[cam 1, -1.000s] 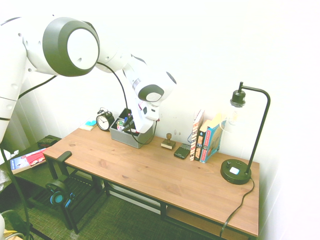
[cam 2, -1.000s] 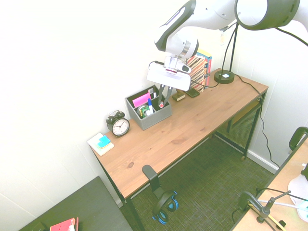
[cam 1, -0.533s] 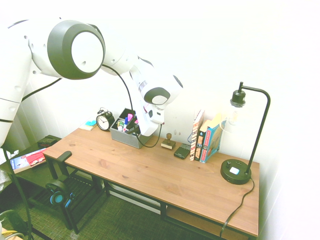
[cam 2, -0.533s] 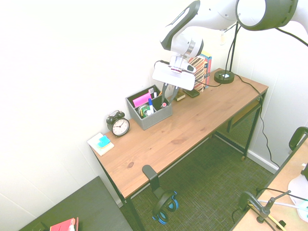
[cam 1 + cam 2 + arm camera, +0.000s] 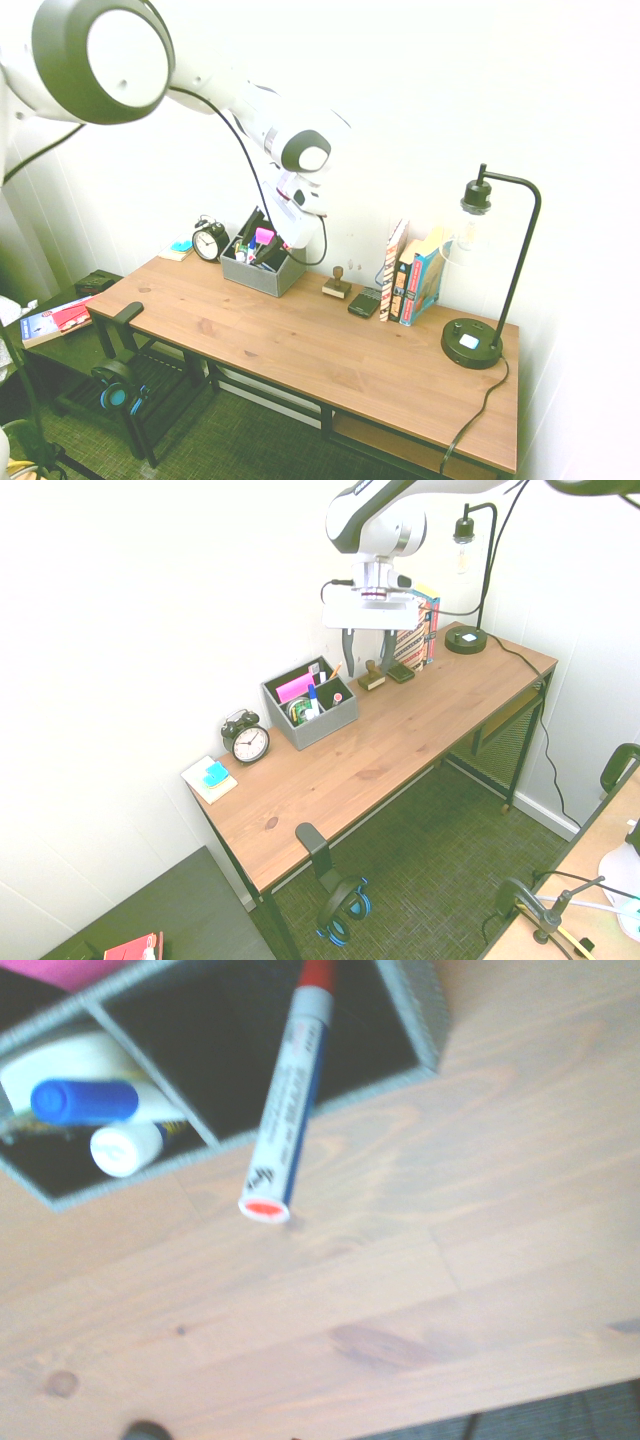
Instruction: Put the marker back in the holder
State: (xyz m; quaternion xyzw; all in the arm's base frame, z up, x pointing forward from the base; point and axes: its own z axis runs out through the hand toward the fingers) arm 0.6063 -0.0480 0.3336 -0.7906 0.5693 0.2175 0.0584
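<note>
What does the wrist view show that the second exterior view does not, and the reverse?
Only the wrist view shows the print on the marker barrel. Only the second exterior view shows the open gripper above the desk, the alarm clock, the lamp and the books. Both show the marker standing in a front compartment of the grey holder, and a blue-capped pen.
</note>
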